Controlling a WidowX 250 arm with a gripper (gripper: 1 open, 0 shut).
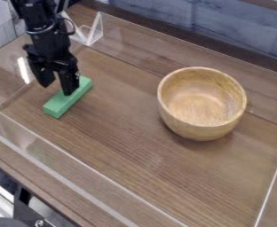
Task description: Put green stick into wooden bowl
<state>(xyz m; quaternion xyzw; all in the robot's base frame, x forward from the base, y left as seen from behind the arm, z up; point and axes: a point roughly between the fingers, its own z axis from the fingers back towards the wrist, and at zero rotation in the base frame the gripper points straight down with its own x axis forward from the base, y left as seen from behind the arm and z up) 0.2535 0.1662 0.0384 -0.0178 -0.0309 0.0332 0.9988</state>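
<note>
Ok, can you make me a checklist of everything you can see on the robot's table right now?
Surface: dark wood-grain table, with clear walls around its edges.
Job's things: green stick lying flat at the left; wooden bowl at the right, upright and empty, well apart from the stick.
Clutter: nothing seen.
Grippers: one pincer, open, pointing down over the stick's far end; holding nothing; whether it touches the stick cannot be told.
Cables: a thin black one looping at the right side of the arm, just above the gripper.
Surroundings: a grey wall behind the table; dark shapes at the bottom left corner, too blurred to name.
</note>
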